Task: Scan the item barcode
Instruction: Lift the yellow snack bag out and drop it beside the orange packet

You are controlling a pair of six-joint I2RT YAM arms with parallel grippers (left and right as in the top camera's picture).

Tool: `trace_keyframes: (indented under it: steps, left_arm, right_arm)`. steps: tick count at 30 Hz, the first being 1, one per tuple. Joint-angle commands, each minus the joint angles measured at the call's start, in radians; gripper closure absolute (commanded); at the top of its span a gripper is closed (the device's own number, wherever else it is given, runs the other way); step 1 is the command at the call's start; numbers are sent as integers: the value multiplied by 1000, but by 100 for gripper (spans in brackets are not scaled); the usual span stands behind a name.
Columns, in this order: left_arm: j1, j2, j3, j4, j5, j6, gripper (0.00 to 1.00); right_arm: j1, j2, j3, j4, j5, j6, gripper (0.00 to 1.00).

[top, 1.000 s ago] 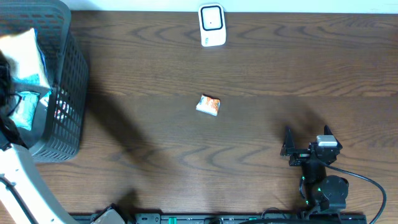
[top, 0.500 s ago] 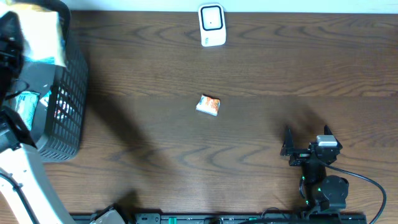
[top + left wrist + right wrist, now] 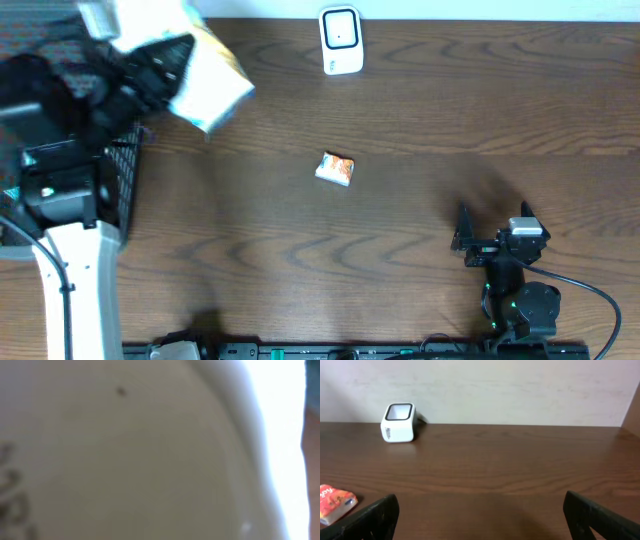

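High over the table's back left corner hangs a pale cream packet [image 3: 214, 84], with my left gripper [image 3: 172, 68] shut on it. That packet's blurred surface [image 3: 125, 450] fills the left wrist view and hides the fingers there. The white barcode scanner [image 3: 340, 41] stands at the table's back edge, to the right of the packet, and also shows as a scanner [image 3: 398, 422] in the right wrist view. My right gripper [image 3: 492, 226] rests near the front right, open and empty, its dark fingertips [image 3: 376, 517] wide apart.
A small orange-and-white packet [image 3: 336, 169] lies mid-table and shows as a packet [image 3: 335, 503] at the left of the right wrist view. The black mesh basket [image 3: 124, 175] stands at the left edge, mostly covered by my left arm.
My left arm has risen out of the basket with the pale packet and swung right, toward the scanner. The right arm has not moved.
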Motion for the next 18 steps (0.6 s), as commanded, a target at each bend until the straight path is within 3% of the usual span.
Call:
trace_keyframes:
  steps: [1, 5, 10, 18]
  left_arm:
    - [-89, -17, 4, -49, -92, 137, 93]
    - [-200, 2, 0, -150, -257, 140, 92]
    - [-346, 66, 0, -235, -387, 228, 93]
    - [-541, 250, -1, -225, -527, 230, 93]
  right_arm:
    - [3, -6, -1, -4, 1, -11, 1]
    - [3, -6, -1, -4, 1, -11, 1]
    - [3, -6, -1, -4, 2, -11, 1]
    - [3, -6, -1, -4, 1, -11, 1]
